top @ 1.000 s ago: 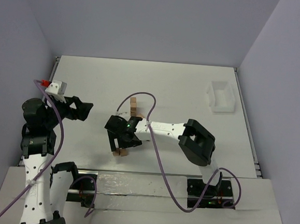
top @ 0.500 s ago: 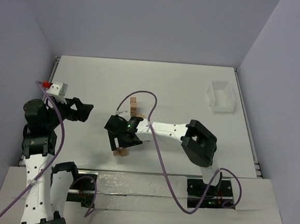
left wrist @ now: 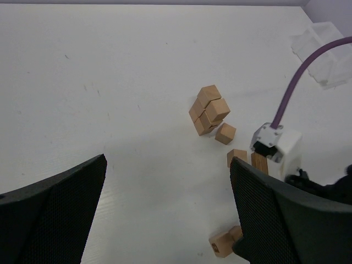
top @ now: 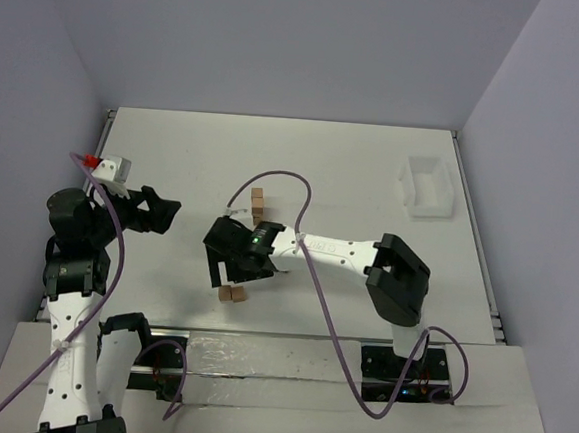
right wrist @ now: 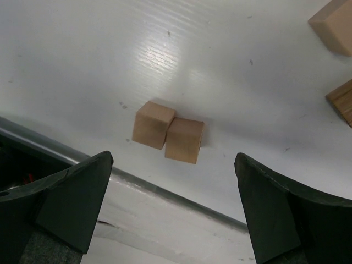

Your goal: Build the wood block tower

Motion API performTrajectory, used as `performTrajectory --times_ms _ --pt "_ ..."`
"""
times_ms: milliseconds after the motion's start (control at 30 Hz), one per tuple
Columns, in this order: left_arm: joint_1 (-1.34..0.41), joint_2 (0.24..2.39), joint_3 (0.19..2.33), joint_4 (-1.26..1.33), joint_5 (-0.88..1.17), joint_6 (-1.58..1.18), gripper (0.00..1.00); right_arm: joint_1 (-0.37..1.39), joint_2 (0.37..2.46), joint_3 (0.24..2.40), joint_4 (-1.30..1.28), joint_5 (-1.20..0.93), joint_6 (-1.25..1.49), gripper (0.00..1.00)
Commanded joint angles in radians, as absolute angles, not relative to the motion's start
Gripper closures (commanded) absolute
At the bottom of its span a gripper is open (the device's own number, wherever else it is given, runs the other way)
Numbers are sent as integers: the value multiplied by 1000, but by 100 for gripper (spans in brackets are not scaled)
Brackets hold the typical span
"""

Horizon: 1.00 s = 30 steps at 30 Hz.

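Observation:
Two tan wood blocks [right wrist: 153,124] lie side by side and touching near the table's front edge, also seen in the top view [top: 230,293]. My right gripper [right wrist: 176,212] hangs open and empty above them, a finger on each side; in the top view it [top: 232,275] is just behind them. The tower [top: 257,203] is a short column of cubes behind the right wrist, also seen in the left wrist view [left wrist: 208,110]. Loose blocks [left wrist: 225,133] lie beside it. My left gripper [top: 157,211] is open and empty, held above the table at the left [left wrist: 168,220].
A white translucent bin [top: 426,187] stands at the back right, also in the left wrist view [left wrist: 324,38]. A purple cable [top: 291,192] loops over the right arm next to the tower. The metal front rail [right wrist: 181,192] runs just below the two blocks.
The right arm's elbow has swung right and toward the front. Its gripper has drawn back a little, so the two blocks show more. The left arm has barely moved.

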<state>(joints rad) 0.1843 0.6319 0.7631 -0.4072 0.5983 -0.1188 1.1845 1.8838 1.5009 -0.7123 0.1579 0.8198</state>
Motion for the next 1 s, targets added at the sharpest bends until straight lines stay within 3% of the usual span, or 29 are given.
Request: performTrajectory --times_ms 0,967 --pt "192 621 783 -394 589 -115 1 1193 1956 1553 -755 128 858 0" --pt "192 574 759 -416 592 -98 1 1216 2075 1618 -781 133 871 0"
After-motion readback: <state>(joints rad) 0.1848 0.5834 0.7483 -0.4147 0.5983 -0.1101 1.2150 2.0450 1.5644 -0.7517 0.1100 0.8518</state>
